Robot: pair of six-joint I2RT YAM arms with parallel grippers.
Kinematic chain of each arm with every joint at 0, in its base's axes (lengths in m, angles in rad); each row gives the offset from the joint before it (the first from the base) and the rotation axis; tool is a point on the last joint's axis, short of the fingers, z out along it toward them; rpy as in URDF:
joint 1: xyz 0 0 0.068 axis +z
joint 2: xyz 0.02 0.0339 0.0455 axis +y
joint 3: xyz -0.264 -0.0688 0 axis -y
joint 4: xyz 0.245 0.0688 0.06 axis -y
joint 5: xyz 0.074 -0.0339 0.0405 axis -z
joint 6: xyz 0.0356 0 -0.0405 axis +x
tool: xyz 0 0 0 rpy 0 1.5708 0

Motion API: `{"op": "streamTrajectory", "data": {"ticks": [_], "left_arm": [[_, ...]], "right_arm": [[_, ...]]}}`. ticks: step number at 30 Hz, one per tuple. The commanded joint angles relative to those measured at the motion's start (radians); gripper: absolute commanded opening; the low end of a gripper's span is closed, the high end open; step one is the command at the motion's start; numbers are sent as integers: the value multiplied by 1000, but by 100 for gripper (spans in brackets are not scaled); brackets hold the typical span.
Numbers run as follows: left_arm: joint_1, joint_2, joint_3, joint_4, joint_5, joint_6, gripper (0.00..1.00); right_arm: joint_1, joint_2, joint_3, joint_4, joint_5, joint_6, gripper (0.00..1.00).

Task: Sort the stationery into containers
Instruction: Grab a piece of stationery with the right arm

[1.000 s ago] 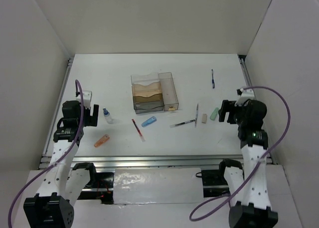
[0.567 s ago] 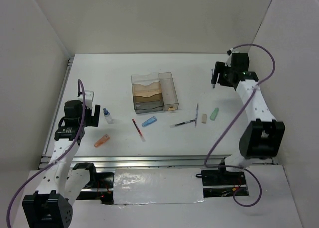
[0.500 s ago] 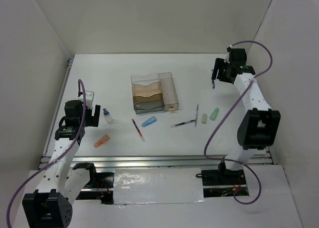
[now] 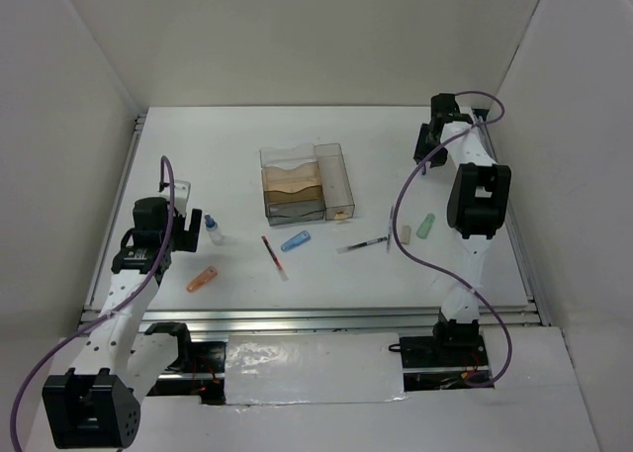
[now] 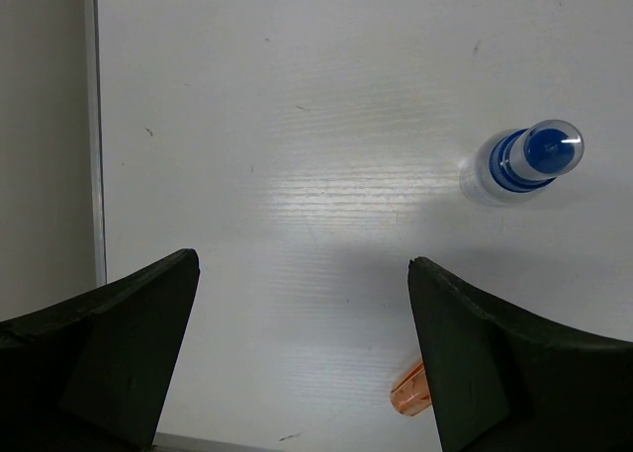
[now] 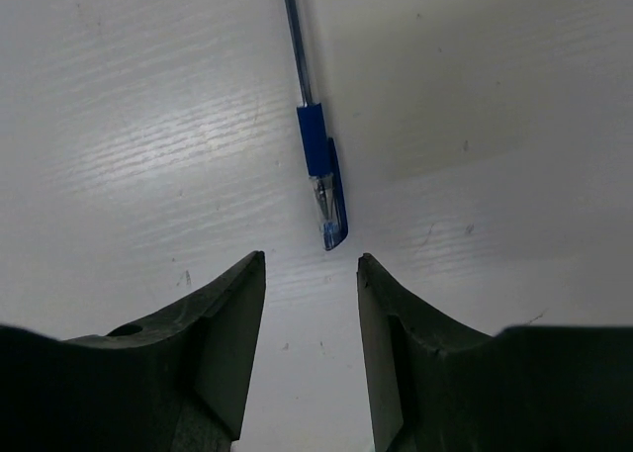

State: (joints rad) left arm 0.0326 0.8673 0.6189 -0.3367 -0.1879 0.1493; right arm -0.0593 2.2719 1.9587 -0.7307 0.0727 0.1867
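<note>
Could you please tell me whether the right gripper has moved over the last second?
Yes. The right gripper went from beside the mint-green piece to the far side, level with the back of the organizer, at the dark blue pen.

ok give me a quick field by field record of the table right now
left gripper: open, nothing between the jaws, blue-capped bottle ahead of it
right gripper: open, dark blue pen lying just ahead, not gripped
organizer: mid table
loose items: orange piece, red pen, blue piece, black pen, beige piece, mint-green piece
</note>
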Motion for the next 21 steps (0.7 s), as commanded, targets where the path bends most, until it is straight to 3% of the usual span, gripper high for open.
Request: {"op": "streamTrajectory", "data": {"ticks": [1, 6, 12, 21], "left_arm": [[-10, 1, 4, 31, -15, -19, 99], [-19, 22, 7, 33, -30, -24, 99], [-25, 32, 8, 33, -44, -27, 99], [-52, 45, 12, 34, -56, -27, 99]], "right_arm": [[-7, 26, 95, -29, 48, 7, 49], [-13, 119, 215, -85, 41, -19, 47], [-25, 202, 276, -108, 35, -32, 35], [-30, 265, 322, -141, 21, -69, 33]]}}
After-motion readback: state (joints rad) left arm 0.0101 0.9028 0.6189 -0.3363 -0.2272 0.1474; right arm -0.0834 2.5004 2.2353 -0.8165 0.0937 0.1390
